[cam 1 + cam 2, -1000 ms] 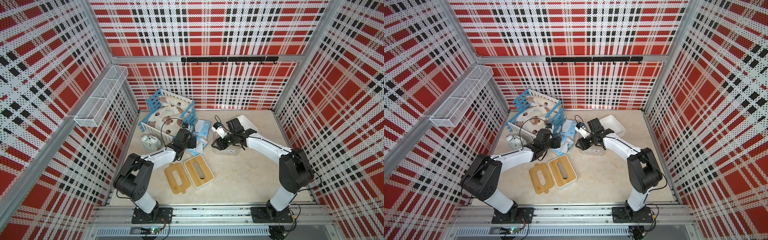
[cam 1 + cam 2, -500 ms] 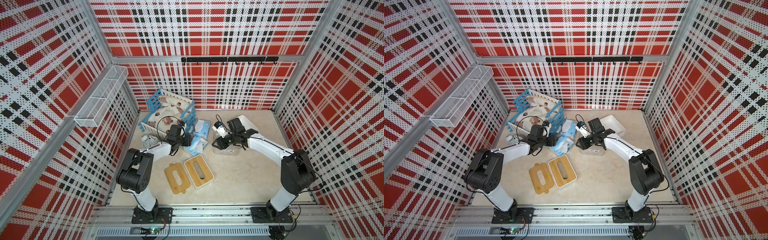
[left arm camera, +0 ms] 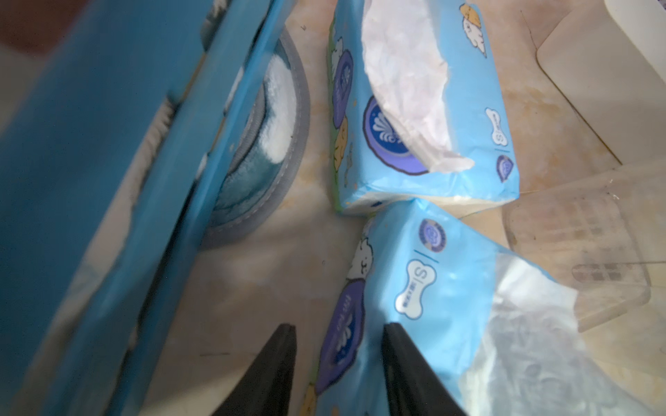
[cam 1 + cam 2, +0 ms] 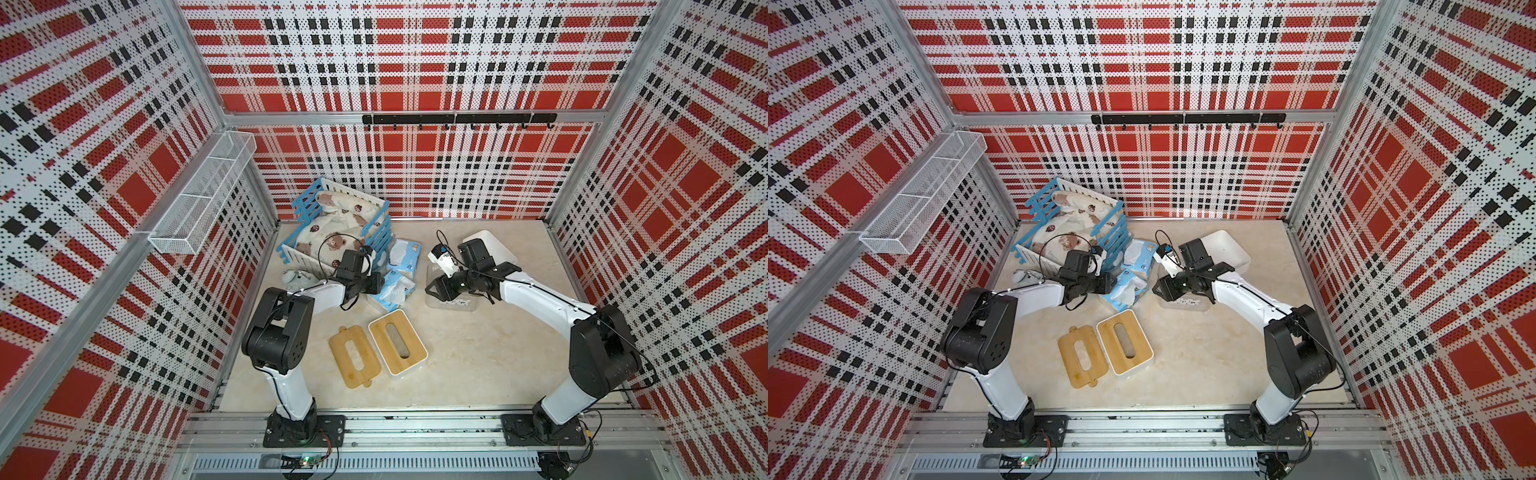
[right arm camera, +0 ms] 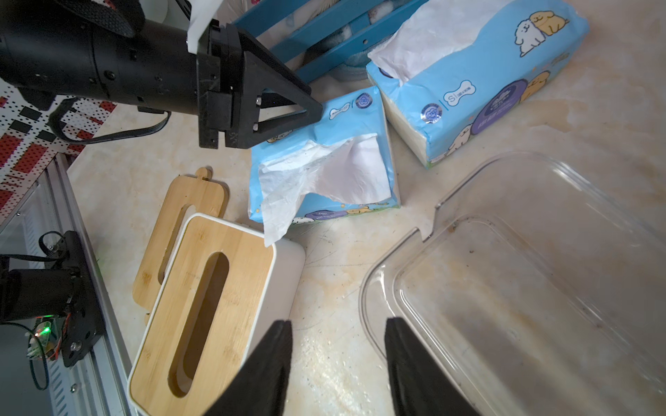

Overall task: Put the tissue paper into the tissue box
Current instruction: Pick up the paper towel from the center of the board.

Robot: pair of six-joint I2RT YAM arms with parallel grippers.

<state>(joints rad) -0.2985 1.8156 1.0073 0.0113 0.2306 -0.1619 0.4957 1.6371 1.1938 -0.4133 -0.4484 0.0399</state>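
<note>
Two tissue paper packs lie by the blue crate, both light blue with white sheets sticking out: a near pack (image 4: 392,291) (image 4: 1125,291) (image 5: 324,173) and a far pack (image 4: 405,255) (image 3: 414,108). My left gripper (image 4: 376,284) (image 3: 338,345) straddles the near pack's (image 3: 450,306) edge. It is open: one finger rests on the pack and a gap shows beside the other. The tissue box (image 4: 411,345) (image 5: 201,306), white with a slotted bamboo lid, stands in front. My right gripper (image 4: 432,289) (image 5: 337,342) hangs open and empty between the box and a clear container.
A loose bamboo lid (image 4: 340,353) lies left of the tissue box. The clear plastic container (image 4: 457,301) (image 5: 522,288) sits under my right wrist, with a white box (image 4: 492,245) behind it. The blue crate (image 4: 305,199) holds plush items. A wire basket (image 4: 203,195) hangs on the left wall.
My left arm has shifted back toward the crate, and its jaws have narrowed around the near pack's edge. My right arm has not moved.
</note>
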